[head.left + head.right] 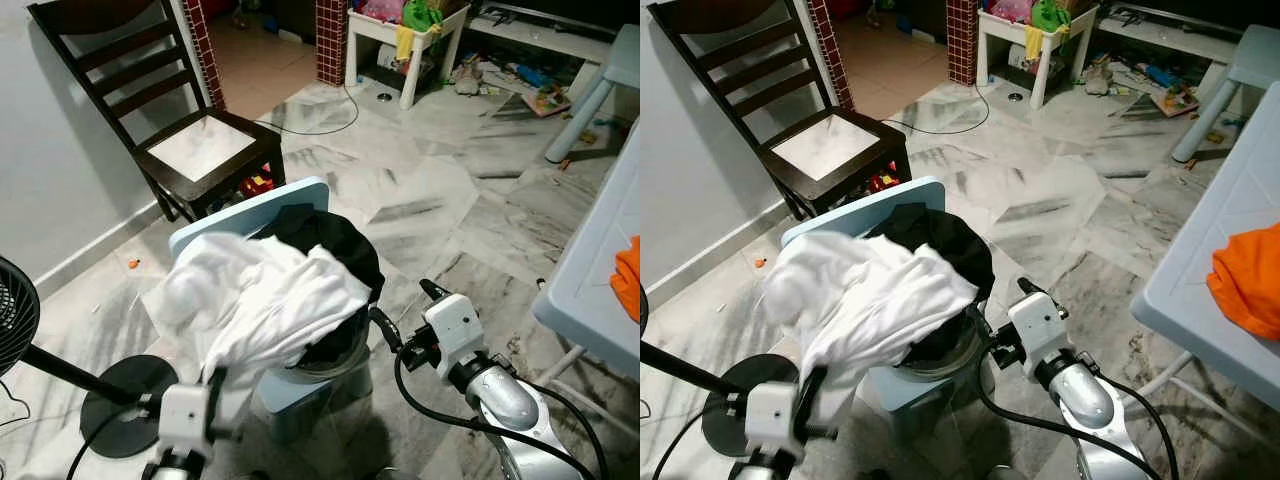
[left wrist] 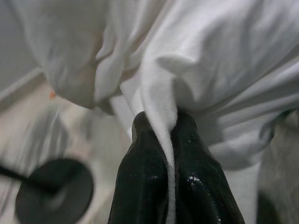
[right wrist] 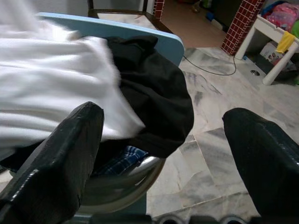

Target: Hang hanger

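White garment (image 1: 260,300): soft, crumpled cotton-like cloth, heaped over the near and left side of a round bright-metal basin (image 3: 126,186). One fold is drawn down into a narrow ridge.

Left claw (image 2: 162,122): two glossy black fingers clenched on that ridge of the white garment, below the front left of the heap. The cloth runs down between the finger pads.

Right claw (image 3: 161,114): matte black fingers spread wide and grasping nothing. It sits just beside the basin's right rim, pointing towards the clothes.

Black garment (image 1: 340,250): dark, limp fabric, partly under the white garment and draped over the basin's far and right rim.

Blue checked fabric (image 3: 119,161): a small patch showing under the black garment, inside the basin.

Pale blue plastic child's chair (image 1: 250,210): smooth, with a rounded backrest. It carries the basin on its seat.

Dark brown wooden chair (image 1: 190,130): slatted back and a pale square seat panel, standing against the white wall behind the pale blue chair. Small red items lie under it, too small to identify.

Black round fan base (image 1: 125,395): a flat disc with a slanted pole, on the floor to the robot's left.

Pale blue table (image 1: 590,280): a smooth top on white legs, to the robot's right.

Orange cloth (image 1: 1250,280): bunched up, lying on the pale blue table.

Small white table (image 1: 400,40): stands far back, piled with coloured items.

Grey-veined marble tile floor (image 1: 450,200): polished, with scattered clutter at the far right.
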Robot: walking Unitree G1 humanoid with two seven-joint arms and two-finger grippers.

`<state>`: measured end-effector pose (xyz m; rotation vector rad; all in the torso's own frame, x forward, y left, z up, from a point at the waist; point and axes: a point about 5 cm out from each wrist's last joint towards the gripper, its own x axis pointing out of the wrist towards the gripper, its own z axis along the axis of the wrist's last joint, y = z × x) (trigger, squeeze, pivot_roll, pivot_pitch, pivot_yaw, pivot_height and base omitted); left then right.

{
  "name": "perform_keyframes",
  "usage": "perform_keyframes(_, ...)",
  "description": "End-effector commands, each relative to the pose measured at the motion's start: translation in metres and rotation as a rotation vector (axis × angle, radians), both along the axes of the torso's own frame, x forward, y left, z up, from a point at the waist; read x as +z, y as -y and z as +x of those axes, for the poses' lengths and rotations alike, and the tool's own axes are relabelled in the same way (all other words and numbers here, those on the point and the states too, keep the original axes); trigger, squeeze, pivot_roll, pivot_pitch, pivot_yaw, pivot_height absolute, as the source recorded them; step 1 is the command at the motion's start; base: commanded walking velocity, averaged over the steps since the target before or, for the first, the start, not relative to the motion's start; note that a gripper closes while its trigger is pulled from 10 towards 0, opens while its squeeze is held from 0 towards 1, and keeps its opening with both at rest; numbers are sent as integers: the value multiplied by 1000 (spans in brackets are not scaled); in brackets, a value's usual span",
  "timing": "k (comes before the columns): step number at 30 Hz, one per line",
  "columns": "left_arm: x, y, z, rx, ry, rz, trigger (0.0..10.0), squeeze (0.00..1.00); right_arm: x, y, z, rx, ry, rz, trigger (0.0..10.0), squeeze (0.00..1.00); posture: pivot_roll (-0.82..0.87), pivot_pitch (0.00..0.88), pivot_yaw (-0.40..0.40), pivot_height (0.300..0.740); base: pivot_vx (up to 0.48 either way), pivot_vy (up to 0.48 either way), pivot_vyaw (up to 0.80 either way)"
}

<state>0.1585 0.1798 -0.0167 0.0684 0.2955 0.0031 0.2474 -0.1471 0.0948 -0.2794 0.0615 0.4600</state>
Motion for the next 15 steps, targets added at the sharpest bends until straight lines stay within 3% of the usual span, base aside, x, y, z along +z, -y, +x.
perform_keyframes(1, -6, -7, -4, 33, -44, 10, 0, 0, -1, -2, 0, 17, -2, 4, 10000, 0, -129, 111, 16, 740, 0, 0, 0)
perform_keyframes(4, -8, -8, 9, 10, -61, 9, 0, 0, -1, -3, 1, 22, -1, 3, 10000, 0, -128, 113, 14, 740, 0, 0, 0)
perform_keyframes(9, 0, -25, 40, 65, -29, -23, 0, 0, -1, -4, 1, 22, 1, 3, 10000, 0, -135, 114, 18, 740, 0, 0, 0)
perform_keyframes(15, 9, -34, 56, 75, 10, -5, 0, 0, -1, -2, 0, 16, 2, 2, 10000, 0, -139, 112, 23, 740, 0, 0, 0)
